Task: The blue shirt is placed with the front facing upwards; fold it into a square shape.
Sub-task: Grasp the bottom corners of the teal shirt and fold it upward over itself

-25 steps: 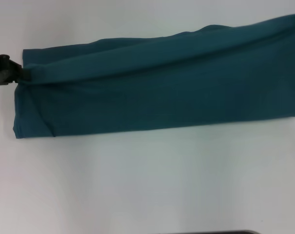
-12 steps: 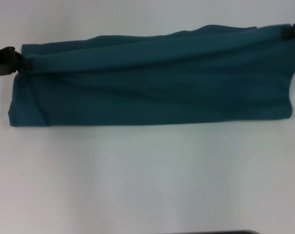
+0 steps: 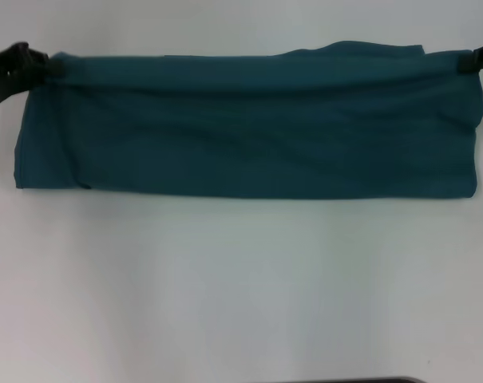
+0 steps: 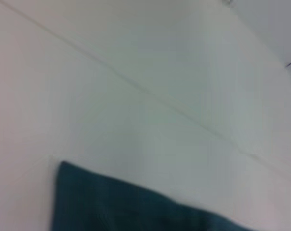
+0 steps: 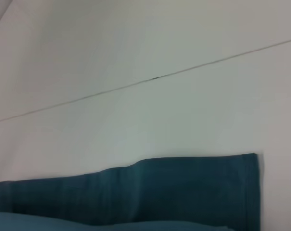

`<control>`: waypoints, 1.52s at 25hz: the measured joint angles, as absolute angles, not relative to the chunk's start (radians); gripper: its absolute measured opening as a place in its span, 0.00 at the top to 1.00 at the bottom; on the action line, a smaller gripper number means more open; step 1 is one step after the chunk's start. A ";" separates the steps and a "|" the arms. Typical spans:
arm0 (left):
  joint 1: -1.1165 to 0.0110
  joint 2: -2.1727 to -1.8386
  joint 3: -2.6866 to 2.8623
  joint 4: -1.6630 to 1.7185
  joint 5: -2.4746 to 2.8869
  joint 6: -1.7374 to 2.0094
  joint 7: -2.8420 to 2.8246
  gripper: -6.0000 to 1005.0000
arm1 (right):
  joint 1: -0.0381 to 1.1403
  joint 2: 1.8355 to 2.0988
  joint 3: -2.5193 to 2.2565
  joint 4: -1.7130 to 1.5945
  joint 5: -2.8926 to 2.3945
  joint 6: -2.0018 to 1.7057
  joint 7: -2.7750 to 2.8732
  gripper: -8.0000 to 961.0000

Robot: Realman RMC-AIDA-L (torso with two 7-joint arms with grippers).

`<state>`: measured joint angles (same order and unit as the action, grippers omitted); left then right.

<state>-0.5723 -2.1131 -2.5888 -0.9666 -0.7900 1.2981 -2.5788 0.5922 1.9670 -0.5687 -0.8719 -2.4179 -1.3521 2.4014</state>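
Both claws — left claw point(image 3: 35, 68), right claw point(image 3: 473, 61) — are pinching the blue shirt's point(image 3: 249, 128) far corners taut; uneven tension risks skewing the fold.

Left gripper point(image 3: 40, 68): far left, fingers pinched closed on cloth.
Right gripper point(image 3: 474, 61): far right edge, pinched closed likewise.
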 joint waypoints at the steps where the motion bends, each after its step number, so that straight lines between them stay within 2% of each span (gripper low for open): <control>1: -0.568 -2.111 -2.588 -0.966 -0.803 1.300 -2.579 0.89 | 0.592 1.966 -0.569 -0.872 -2.418 -1.350 2.402 0.91; 13: -0.581 -2.108 -2.584 -0.908 -0.819 1.192 -2.584 0.88 | 0.617 1.969 -0.570 -0.876 -2.396 -1.295 2.399 0.91; 22: -0.591 -2.111 -2.554 -0.863 -0.815 1.120 -2.583 0.88 | 0.635 1.986 -0.596 -0.872 -2.398 -1.242 2.401 0.91; 33: -0.602 -2.116 -2.529 -0.859 -0.814 1.072 -2.589 0.89 | 0.659 2.020 -0.657 -0.865 -2.399 -1.137 2.402 0.90; 38: -0.603 -2.119 -2.525 -0.859 -0.813 1.060 -2.589 0.89 | 0.671 2.024 -0.683 -0.833 -2.400 -1.094 2.402 0.90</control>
<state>-0.6032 -2.1186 -2.5248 -0.8587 -0.8129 1.0601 -2.5893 0.6710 2.0237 -0.6831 -0.8334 -2.4004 -1.0942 2.4022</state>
